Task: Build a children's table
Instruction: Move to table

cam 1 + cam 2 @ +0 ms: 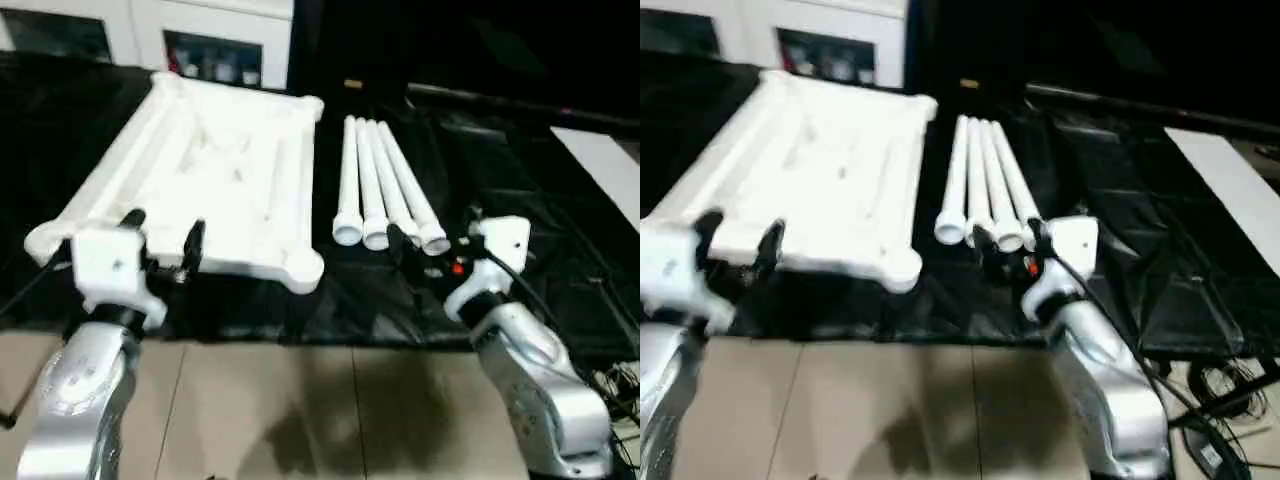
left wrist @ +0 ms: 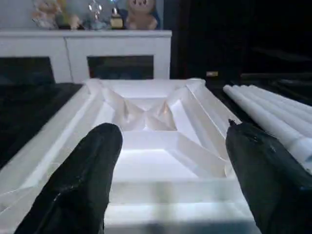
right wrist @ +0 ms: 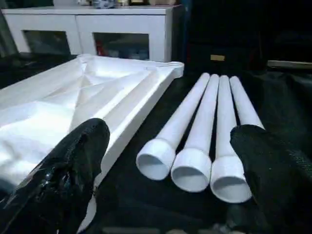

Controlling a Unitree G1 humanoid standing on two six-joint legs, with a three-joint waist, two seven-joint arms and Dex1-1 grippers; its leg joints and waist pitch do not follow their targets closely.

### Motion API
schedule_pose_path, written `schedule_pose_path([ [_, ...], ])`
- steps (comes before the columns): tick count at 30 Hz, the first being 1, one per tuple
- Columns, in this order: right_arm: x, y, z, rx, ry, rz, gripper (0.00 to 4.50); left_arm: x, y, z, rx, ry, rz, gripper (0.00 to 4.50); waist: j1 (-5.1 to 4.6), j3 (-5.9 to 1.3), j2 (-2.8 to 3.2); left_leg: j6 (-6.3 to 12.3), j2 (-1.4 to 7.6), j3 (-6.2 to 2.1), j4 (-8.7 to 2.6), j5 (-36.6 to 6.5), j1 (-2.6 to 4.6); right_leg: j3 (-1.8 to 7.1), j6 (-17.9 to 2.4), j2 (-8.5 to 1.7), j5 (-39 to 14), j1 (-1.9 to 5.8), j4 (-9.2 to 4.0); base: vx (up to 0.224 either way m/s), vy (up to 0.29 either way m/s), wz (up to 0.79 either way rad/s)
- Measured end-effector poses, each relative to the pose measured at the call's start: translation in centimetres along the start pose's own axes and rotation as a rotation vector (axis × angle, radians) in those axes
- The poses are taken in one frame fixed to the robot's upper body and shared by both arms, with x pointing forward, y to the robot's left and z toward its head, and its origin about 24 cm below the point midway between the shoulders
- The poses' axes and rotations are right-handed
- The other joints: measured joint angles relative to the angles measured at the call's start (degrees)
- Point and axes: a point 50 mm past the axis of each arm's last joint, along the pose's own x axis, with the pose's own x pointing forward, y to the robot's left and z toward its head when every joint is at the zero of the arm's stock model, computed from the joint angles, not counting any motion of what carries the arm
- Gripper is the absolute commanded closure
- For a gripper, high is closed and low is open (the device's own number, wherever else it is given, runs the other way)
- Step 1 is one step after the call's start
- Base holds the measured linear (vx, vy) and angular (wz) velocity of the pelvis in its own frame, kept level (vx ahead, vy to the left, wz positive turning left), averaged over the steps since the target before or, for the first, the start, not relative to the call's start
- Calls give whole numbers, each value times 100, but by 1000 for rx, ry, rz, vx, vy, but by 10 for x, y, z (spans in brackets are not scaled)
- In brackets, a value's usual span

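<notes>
The white table top (image 1: 200,175) lies ribbed side up on a black sheet (image 1: 500,170), its four legs (image 1: 385,190) side by side just to its right. The left tool (image 1: 160,240) hovers released at the top's near edge; the right tool (image 1: 1008,240) gapes wide before the legs' flared ends.

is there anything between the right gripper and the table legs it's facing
Nothing visible. The right gripper hangs open just short of the flared ends of the four legs, which lie side by side on the black cover beside the upturned table top. Only bare cover lies between its fingers and the legs.
</notes>
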Motion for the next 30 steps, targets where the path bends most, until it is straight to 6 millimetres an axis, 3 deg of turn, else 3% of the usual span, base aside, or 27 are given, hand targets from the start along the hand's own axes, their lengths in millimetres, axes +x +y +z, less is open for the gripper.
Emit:
schedule_pose_path([
  [2, 2, 2, 0, 11, 18, -1, 0, 7, -7, -1, -3, 17, -15, 61, 7, -47, -14, 6, -8, -25, 45, -85, -16, 19, 69, 12, -78, 31, 62, 153, -13, 1],
  [5, 1, -6, -2, 7, 44, -50, 0, 14, -25, -4, 9, 34, -82, 61, 47, -89, 92, -2, -21, -131, 155, -209, -71, 130, 129, 123, -228, 84, 91, 154, 1, 16],
  [6, 2, -7, -1, 6, 51, -62, 0, 16, -29, -5, 12, 36, -94, 61, 38, -96, 105, -11, -13, -186, 169, -239, -58, 130, 145, 154, -246, 69, 196, 142, -34, 10],
  [7, 3, -8, 0, 4, 57, -67, 0, 18, -30, -5, 11, 38, -98, 61, 18, -96, 108, -22, -10, -267, 179, -276, -27, 114, 154, 154, -259, -21, 349, 142, -34, 10],
  [8, 7, -5, 4, 3, 57, -58, 0, 18, -29, -6, 11, 43, -91, 61, -34, -119, 71, -12, -73, -408, 165, -329, 50, 46, 181, 49, -274, -258, 735, 83, -64, -21],
  [9, 10, -2, 8, -7, 45, -49, 0, 19, -25, -8, 14, 51, -74, 61, -112, -149, 14, 7, -174, -540, 160, -384, 98, 12, 208, -30, -269, -429, 904, -28, -66, -44],
  [10, 10, -2, 11, -17, 33, -55, 0, 21, -23, -7, 17, 50, -66, 61, -165, -185, -66, 89, -302, -596, 216, -452, 117, 80, 165, -129, -277, -475, 667, -28, -66, -44],
  [11, 7, -9, 12, -29, 39, -84, 0, 27, -28, -3, 3, 35, -74, 61, -239, -184, -93, 385, -328, -594, 499, -571, 45, 177, 48, -61, -384, -359, 733, 0, 0, 0],
  [12, 4, -17, 10, -20, 49, -115, 0, 29, -39, 0, -15, 19, -112, 61, -239, -174, -81, 639, -308, -609, 865, -582, -70, 314, 23, 33, -414, -218, 664, 102, 46, 25],
  [13, 3, -22, 10, -7, 45, -137, 0, 29, -44, 2, -18, 11, -134, 61, -208, -171, -79, 650, -343, -596, 1160, -549, -237, 400, 20, 67, -415, -89, 572, 102, 46, 25],
  [14, 4, -21, 12, -16, 20, -140, 0, 26, -43, 1, -9, 14, -131, 61, -120, -169, -34, 471, -391, -570, 1120, -467, -392, 451, 8, 124, -389, 69, 413, 119, 39, 8],
  [15, 6, -16, 14, -44, 7, -123, 0, 22, -37, 0, 8, 21, -115, 61, -37, -161, 4, 236, -348, -570, 794, -341, -449, 485, -22, 241, -395, 149, 331, 98, 27, -27],
  [16, 9, -9, 15, -55, 7, -84, 0, 19, -31, -1, 19, 22, -94, 61, 24, -169, 231, 11, -228, -597, 414, -55, -462, 430, -36, 413, -422, 235, 315, 98, 27, -27],
  [17, 14, 2, 5, -17, 46, -24, 0, 14, -19, -6, 40, 47, -53, 61, 24, -154, 242, 58, -175, -672, 502, -47, -427, 162, -43, 373, -494, 224, 486, 108, 17, -39],
  [18, 16, 13, -1, 9, 68, 28, 0, 12, -7, -9, 57, 65, -7, 61, -38, -154, 143, 99, -205, -704, 488, -72, -393, -4, -94, 262, -525, 77, 804, 136, -19, -10],
  [19, 17, 17, -5, 19, 84, 50, 0, 11, -1, -12, 61, 81, 24, 61, -59, -153, 106, 121, -205, -717, 481, -88, -376, -112, -89, 228, -527, -109, 1101, 136, -19, -10],
  [20, 17, 16, -10, 19, 103, 47, 0, 11, -1, -14, 56, 91, 33, 61, -81, -152, 103, 130, -207, -718, 482, -121, -349, -156, -49, 185, -503, -323, 1186, 100, -16, 12],
  [21, 16, 14, -13, 4, 115, 40, 0, 11, -2, -14, 53, 88, 33, 61, -90, -153, 69, 129, -232, -693, 475, -140, -311, -177, 6, 115, -468, -490, 1172, 67, -13, 2],
  [22, 15, 13, -16, -9, 128, 35, 0, 11, -2, -13, 54, 84, 32, 61, -111, -152, 0, 129, -274, -648, 469, -163, -253, -178, 43, 33, -408, -646, 1071, 67, -13, 2],
  [23, 15, 11, -18, -19, 142, 29, 0, 12, -3, -11, 62, 79, 25, 61, -130, -134, -152, 101, -365, -542, 445, -192, -163, -86, -54, -67, -171, -697, 724, 64, -60, -6],
  [24, 15, 9, -20, -32, 151, 19, 0, 13, -4, -11, 62, 76, 18, 61, -113, -133, -273, 79, -412, -492, 471, -217, -138, -15, -85, -105, 160, -672, 688, 35, -95, 5],
  [25, 13, 5, -22, -52, 165, -5, 0, 14, -10, -11, 56, 78, -1, 61, -58, -92, -204, 235, -354, -483, 552, -301, -86, -12, -111, -60, 140, -596, 637, 35, -95, 5],
  [26, 13, 0, -23, -72, 175, -22, 0, 15, -18, -12, 48, 77, -33, 61, 39, -70, -107, 345, -332, -529, 719, -367, -104, -25, -132, -18, 154, -503, 555, 46, -64, -4],
  [27, 13, -2, -23, -74, 175, -30, 0, 15, -19, -11, 47, 76, -39, 61, 64, -58, -26, 333, -328, -548, 810, -361, -166, -29, -136, 2, 156, -443, 511, 76, -12, -9],
  [28, 13, -1, -23, -70, 173, -29, 0, 15, -19, -10, 50, 72, -41, 61, 82, -53, 26, 328, -310, -554, 750, -358, -191, -56, -136, 17, 156, -384, 462, 76, -12, -9],
  [29, 15, 1, -21, -71, 162, -23, 0, 16, -18, -6, 57, 57, -45, 61, 101, -55, 138, 154, -230, -546, 513, -238, -193, -119, -139, 64, 135, -318, 435, 84, 24, 5],
  [30, 15, 3, -21, -70, 160, -17, 0, 16, -18, -5, 61, 51, -47, 61, 108, -59, 183, -18, -169, -535, 496, -142, -182, -137, -131, 99, 122, -287, 417, 110, 54, 4],
])
